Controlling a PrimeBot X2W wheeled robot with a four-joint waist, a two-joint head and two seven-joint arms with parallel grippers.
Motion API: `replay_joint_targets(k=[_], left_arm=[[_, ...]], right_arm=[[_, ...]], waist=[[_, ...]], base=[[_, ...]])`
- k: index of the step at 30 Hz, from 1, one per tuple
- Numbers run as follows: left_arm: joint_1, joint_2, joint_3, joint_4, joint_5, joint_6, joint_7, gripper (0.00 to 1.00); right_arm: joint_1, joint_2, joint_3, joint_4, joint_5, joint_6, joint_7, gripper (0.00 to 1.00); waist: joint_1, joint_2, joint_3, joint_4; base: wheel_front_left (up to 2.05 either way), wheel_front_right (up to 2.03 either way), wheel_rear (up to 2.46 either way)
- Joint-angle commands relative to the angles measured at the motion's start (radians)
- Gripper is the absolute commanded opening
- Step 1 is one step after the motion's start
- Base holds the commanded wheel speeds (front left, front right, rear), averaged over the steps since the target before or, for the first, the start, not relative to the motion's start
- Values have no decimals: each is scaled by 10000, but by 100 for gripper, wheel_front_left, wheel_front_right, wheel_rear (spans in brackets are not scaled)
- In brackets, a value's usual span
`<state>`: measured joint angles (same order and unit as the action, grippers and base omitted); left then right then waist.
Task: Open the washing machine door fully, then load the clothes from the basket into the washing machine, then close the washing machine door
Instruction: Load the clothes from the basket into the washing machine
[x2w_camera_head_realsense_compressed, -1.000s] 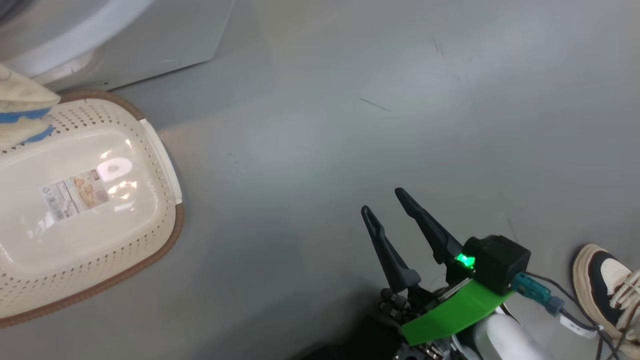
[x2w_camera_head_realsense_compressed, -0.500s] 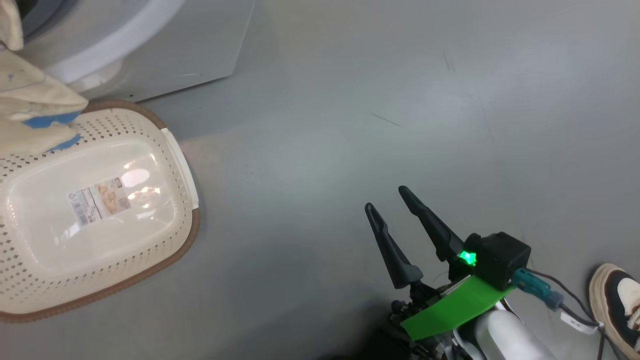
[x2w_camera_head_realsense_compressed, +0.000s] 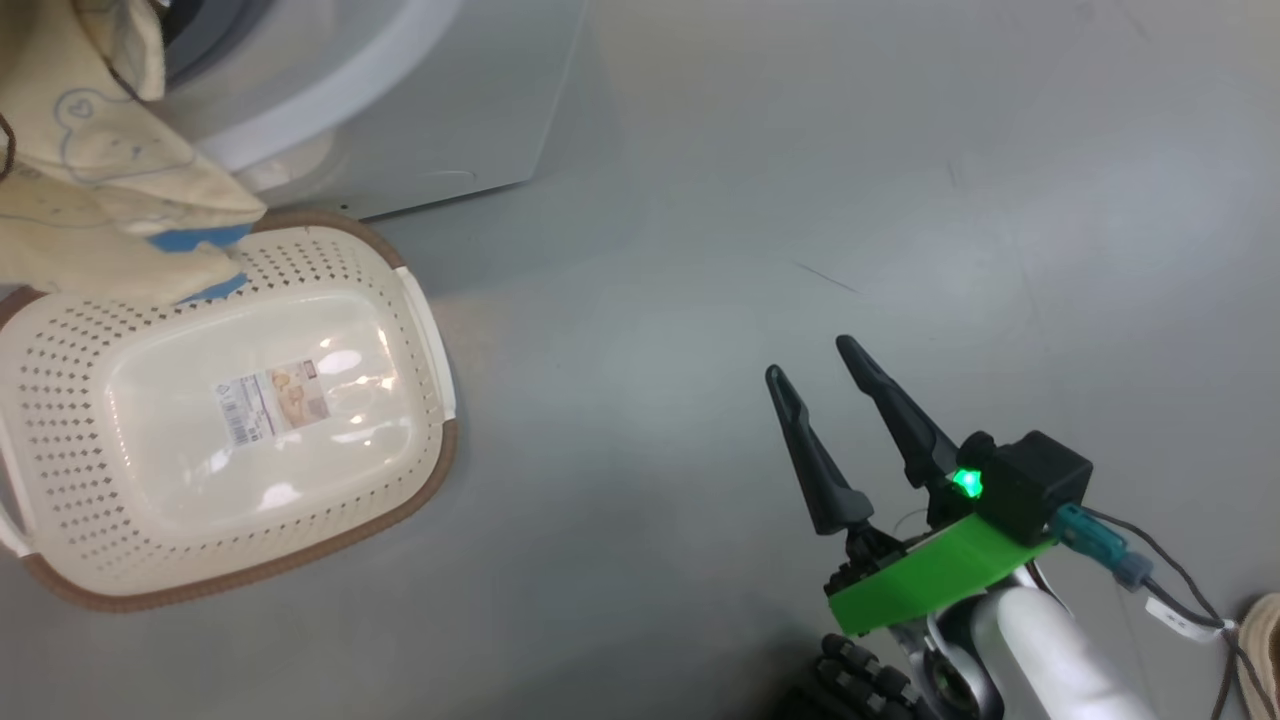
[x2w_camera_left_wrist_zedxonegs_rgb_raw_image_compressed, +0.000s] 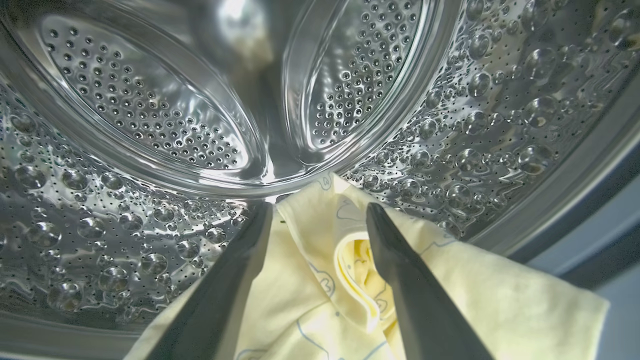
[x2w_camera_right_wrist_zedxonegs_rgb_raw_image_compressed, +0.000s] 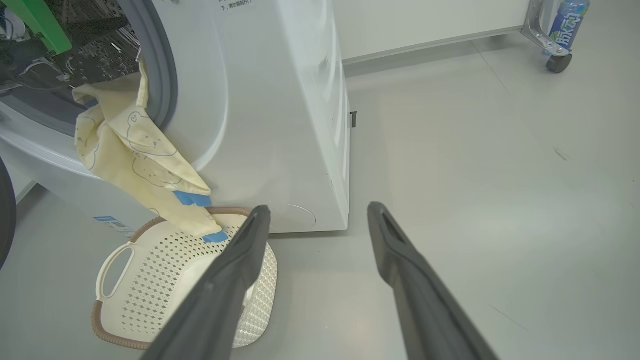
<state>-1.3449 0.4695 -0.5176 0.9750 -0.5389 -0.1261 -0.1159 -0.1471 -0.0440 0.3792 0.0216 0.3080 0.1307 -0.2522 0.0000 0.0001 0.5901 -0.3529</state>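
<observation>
With the left end effector spread wide and empty inside the washing machine, the clothes hanging over its rim could slide down into the basket.

My left tool: jaws wide apart. My right tool: jaws apart too, angled up-left in head view, pale forearm behind.

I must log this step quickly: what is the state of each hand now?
Left hand: open; the clothes lie between its spread fingers, not gripped.
Right hand: open, holding nothing.
</observation>
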Motion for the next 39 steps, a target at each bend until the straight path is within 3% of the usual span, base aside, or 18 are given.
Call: replay_joint_targets(k=[1, 13, 26, 39], left_arm=[[-104, 345, 267, -299, -78, 42, -134, 100], [1522, 14, 284, -1292, -539, 86, -980, 100], [3563, 297, 743, -3347, -941, 635, -1356, 100], [6169, 903, 1515, -6774, -1360, 1927, -1416, 100]], right_arm=[[-81, -62, 61, -226, -103, 0, -95, 100], [-175, -62, -701, -133, -470, 0, -95, 100], [-120, -62, -1014, -31, -611, 0, -95, 100], [-81, -62, -979, 61, -587, 0, -95, 100]], waist=[[0, -1, -88, 203], [0, -1, -588, 1315], [0, -1, -991, 1923], [0, -1, -1194, 2063]], base=[[0, 0, 0], [0, 0, 0], [0, 0, 0], [0, 0, 0]])
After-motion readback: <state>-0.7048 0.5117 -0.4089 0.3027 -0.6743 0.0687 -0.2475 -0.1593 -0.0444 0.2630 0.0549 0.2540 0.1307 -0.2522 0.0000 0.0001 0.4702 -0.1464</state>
